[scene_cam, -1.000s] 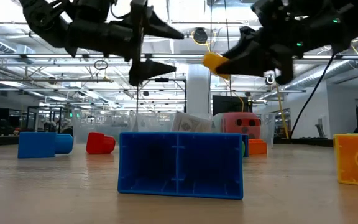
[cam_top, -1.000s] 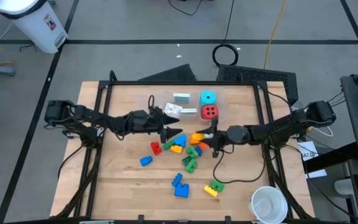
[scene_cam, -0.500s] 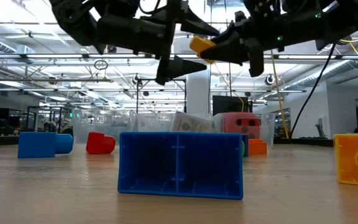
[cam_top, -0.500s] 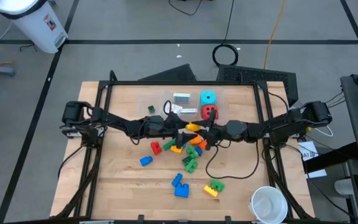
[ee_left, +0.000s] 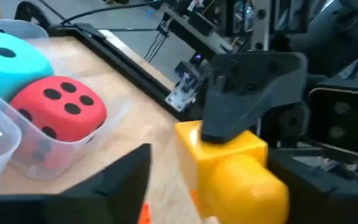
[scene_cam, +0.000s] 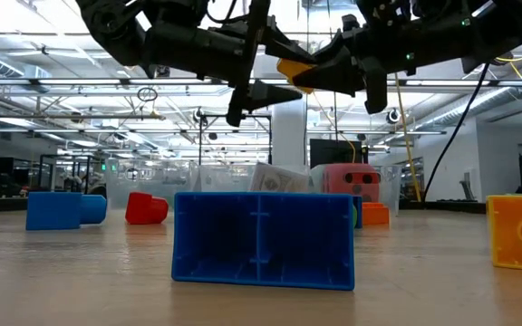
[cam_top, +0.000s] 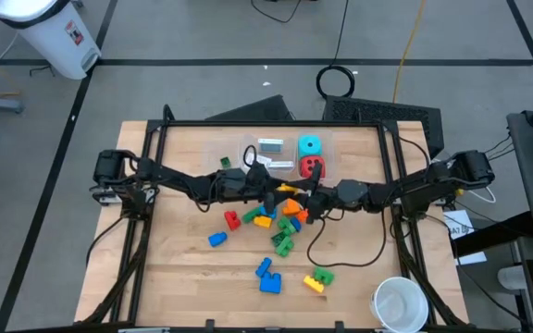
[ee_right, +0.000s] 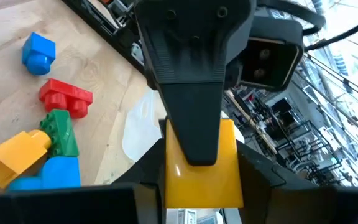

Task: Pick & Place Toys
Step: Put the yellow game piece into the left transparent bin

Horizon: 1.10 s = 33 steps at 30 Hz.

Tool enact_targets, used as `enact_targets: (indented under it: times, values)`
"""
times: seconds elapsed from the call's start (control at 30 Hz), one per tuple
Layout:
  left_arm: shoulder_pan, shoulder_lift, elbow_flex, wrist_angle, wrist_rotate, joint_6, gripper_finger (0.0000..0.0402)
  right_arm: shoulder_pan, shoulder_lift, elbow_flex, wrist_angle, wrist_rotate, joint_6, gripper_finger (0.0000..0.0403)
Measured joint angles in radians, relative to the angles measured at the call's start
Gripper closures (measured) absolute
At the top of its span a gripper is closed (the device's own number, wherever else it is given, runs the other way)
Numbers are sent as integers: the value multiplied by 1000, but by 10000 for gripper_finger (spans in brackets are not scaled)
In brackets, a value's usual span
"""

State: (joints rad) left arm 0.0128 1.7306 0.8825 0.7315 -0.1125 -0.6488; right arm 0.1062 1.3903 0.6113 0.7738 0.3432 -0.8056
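High view: two dice (cam_top: 311,155), one held yellow brick (cam_top: 288,190).

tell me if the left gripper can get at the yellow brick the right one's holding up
Probably yes: the left gripper already brackets the yellow brick in mid-air, fingers either side. The right gripper grips its far end, leaving the near end free.

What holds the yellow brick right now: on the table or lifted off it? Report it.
Lifted. The yellow brick hangs high above the table in the low view, pinched in the right tool, with the left tool closing around it.
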Motion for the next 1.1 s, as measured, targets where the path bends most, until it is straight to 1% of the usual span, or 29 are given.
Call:
enact_targets:
  times: [0.13, 0.23, 0.3, 0.37, 0.47, 0.57, 0.73, 0.8, 0.87, 1.0, 1.1]
  values:
    - [0, 0, 0, -5, 22, 2, 219, 0, 2, -1, -8, 0, 4, 298]
    - [1, 0, 0, 4, 23, 2, 262, 8, 2, -1, -9, 3, -1, 298]
    - [4, 0, 0, 20, 26, 13, 264, 14, 1, -1, -7, 8, 3, 294]
    - [9, -3, -1, 32, 31, 35, 264, 22, 0, -1, 0, 32, 58, 282]
    - [23, -25, -1, 31, 35, 93, 264, 36, -14, 2, -1, 120, 182, 256]
    - [45, -88, -2, -26, 24, 163, 264, 47, -72, 1, -55, 208, 267, 226]
    - [80, -224, -18, -200, -91, 245, 265, 56, -221, -3, -222, 184, 392, 190]
    - [89, -278, -43, -270, -138, 261, 265, 53, -285, -3, -287, 177, 440, 183]
    - [96, -332, -76, -299, -185, 267, 265, 53, -333, -2, -346, 177, 477, 180]
    - [117, -441, -201, -316, -291, 247, 265, 53, -405, -1, -424, 177, 497, 185]
    - [139, -510, -312, -316, -384, 180, 265, 51, -421, -9, -432, 178, 503, 192]
